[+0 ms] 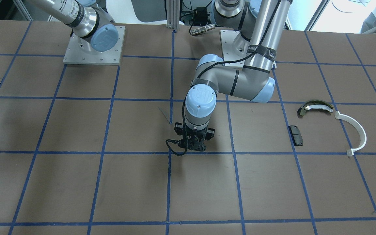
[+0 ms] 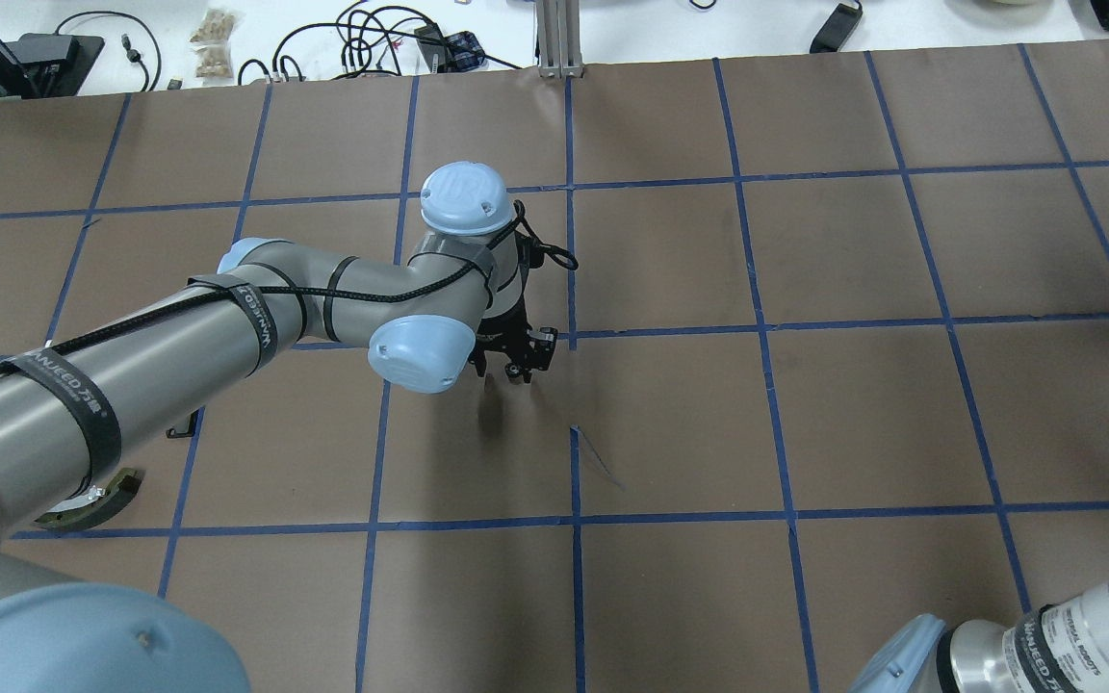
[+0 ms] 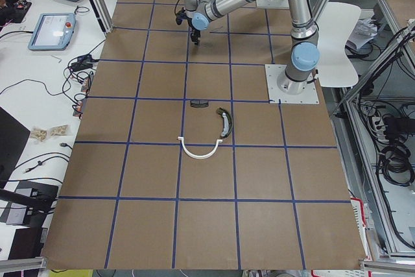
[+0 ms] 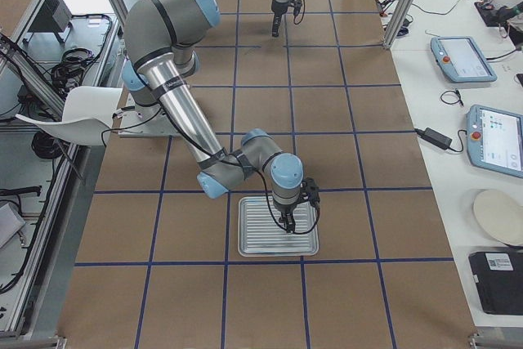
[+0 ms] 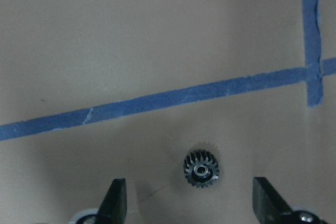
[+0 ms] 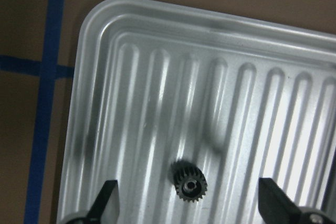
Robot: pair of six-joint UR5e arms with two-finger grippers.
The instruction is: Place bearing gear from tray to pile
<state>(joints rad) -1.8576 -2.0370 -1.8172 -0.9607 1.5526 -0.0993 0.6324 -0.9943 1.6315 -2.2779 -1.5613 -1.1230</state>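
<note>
A small black bearing gear (image 6: 190,184) lies on the ribbed silver tray (image 6: 157,77). My right gripper (image 6: 186,195) is open just above it, one finger on each side; the exterior right view shows it over the tray (image 4: 253,239). A second small black gear (image 5: 201,169) lies on the brown table between the open fingers of my left gripper (image 5: 189,187), which hangs low near mid-table (image 1: 194,147). The pile lies apart from both: a white arc (image 1: 354,132), an olive-and-white shoe (image 1: 315,107) and a black pad (image 1: 295,134).
The table is brown paper with a blue tape grid (image 1: 171,98). The left arm's wrist (image 1: 240,81) stretches over the table's middle. The right arm's base plate (image 1: 93,45) sits at the robot's side. Tablets and cables lie on side benches (image 4: 482,96).
</note>
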